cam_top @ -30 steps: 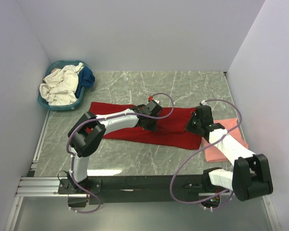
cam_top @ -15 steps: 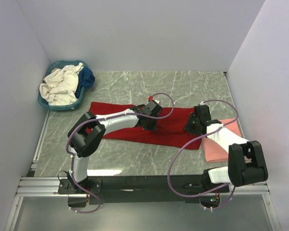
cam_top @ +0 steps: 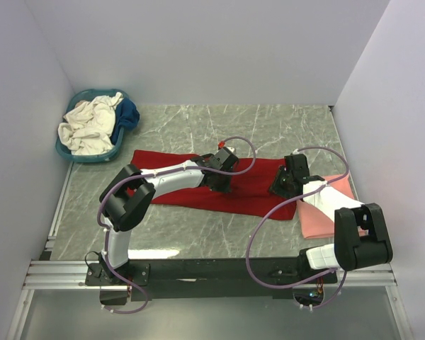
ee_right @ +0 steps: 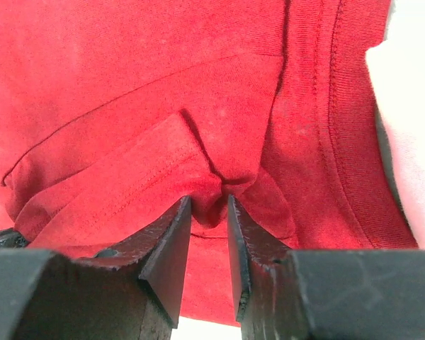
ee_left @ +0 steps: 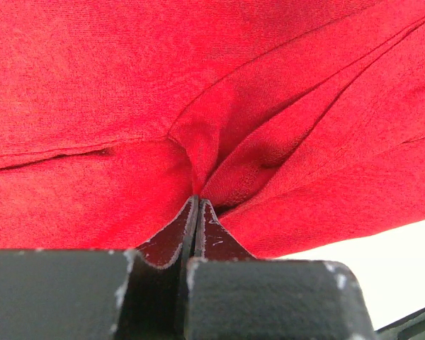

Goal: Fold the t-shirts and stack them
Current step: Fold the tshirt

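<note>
The deep red t-shirt (cam_top: pixel 176 190) lies spread across the middle of the table. My left gripper (cam_top: pixel 222 185) is down on its middle and shut on a pinched ridge of red cloth (ee_left: pixel 219 152); the fingertips of the left gripper (ee_left: pixel 197 201) meet with no gap. My right gripper (cam_top: pixel 277 188) rests on the shirt's right end near the collar band (ee_right: pixel 340 106). The jaws of the right gripper (ee_right: pixel 209 202) stand apart, with a loose pucker of red cloth at their tips. The salmon pink t-shirt (cam_top: pixel 327 221) lies folded at the right, partly under the right arm.
A teal basket (cam_top: pixel 92 157) stands at the back left with a cream-white shirt (cam_top: pixel 87 125) and a dark blue one (cam_top: pixel 129 113) in it. Walls close in the left, back and right. The black rail (cam_top: pixel 212 270) runs along the near edge.
The right gripper's jaws have parted at the red cloth. The right arm's elbow has swung away from the near edge, and the gripper has edged left. The left arm has not moved.
</note>
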Robot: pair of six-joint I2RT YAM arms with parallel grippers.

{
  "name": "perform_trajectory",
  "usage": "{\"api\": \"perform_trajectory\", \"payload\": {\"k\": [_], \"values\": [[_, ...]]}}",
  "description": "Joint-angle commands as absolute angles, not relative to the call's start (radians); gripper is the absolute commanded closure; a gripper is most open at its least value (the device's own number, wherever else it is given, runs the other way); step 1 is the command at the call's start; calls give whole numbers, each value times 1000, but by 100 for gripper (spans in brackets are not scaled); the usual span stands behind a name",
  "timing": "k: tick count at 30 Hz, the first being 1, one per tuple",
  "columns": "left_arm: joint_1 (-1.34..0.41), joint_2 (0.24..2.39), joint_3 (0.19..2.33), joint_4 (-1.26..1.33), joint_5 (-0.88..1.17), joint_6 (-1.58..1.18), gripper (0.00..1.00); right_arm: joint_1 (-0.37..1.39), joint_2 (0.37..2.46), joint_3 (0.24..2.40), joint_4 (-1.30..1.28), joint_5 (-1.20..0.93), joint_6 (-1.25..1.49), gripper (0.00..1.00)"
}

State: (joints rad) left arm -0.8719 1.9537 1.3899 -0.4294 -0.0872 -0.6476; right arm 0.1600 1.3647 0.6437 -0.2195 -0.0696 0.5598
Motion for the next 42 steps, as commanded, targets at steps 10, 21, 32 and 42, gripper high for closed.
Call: {"api": "perform_trajectory", "payload": {"k": [10,21,32,42], "values": [[-877,1919,1419,-419,-97,-638,99,155,1399,698,-169,-64,571,80],[-873,1913,1445,-445,-129,-617,99,153,1226,661,-256,-23,561,99],[-836,1894,1476,-465,-130,-597,99,155,997,560,-353,-49,566,99],[-835,1887,1411,-430,-84,-598,87,156,940,460,-319,-147,598,73]]}}
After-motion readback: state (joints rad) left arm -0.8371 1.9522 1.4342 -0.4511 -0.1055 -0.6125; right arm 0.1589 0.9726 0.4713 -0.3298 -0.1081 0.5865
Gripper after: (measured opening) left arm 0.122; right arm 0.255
